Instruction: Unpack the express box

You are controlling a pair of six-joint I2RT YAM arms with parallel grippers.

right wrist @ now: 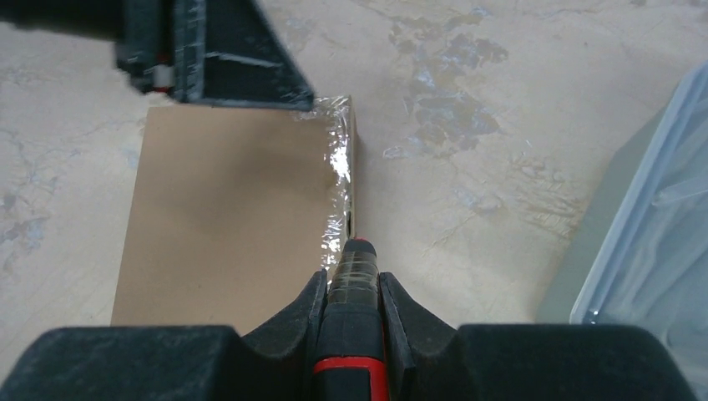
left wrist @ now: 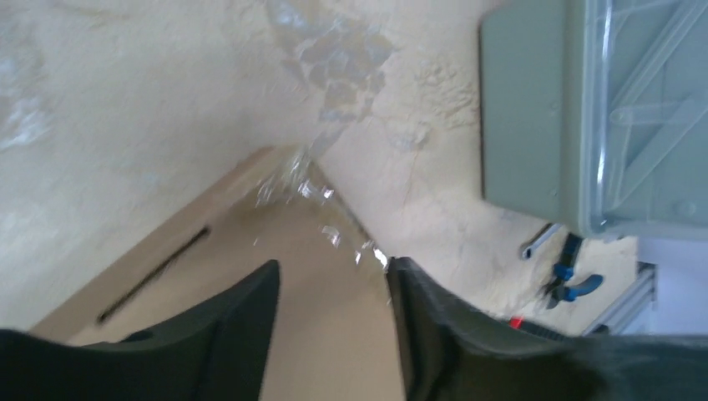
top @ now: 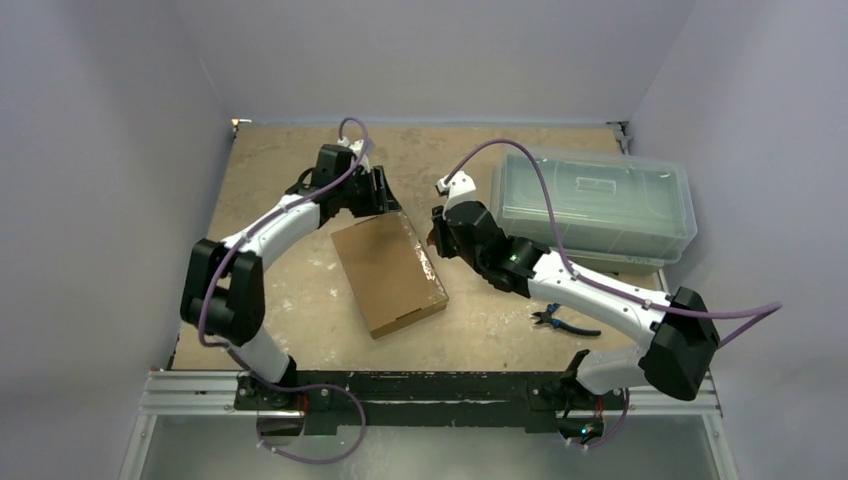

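end effector's (right wrist: 351, 280) tool (right wrist: 352, 342) along box's (right wrist: 234, 209) length

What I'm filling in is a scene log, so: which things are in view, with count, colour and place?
flat brown cardboard mailer box: one, brown, lid shut, table centre between the arms
clear tape strip: one, shiny clear, along the box's right edge
clear plastic lidded bin: one, clear grey-green, far right of table
blue-handled pliers: one, dark with blue grips, on the table beside the right arm
worn tan table board: one, tan with pale scuffs
black pen-shaped implement with a red band: one, its tip at the box's taped edge
left tool: one, black, open, at the box's far corner
right tool: one, black, shut on the implement
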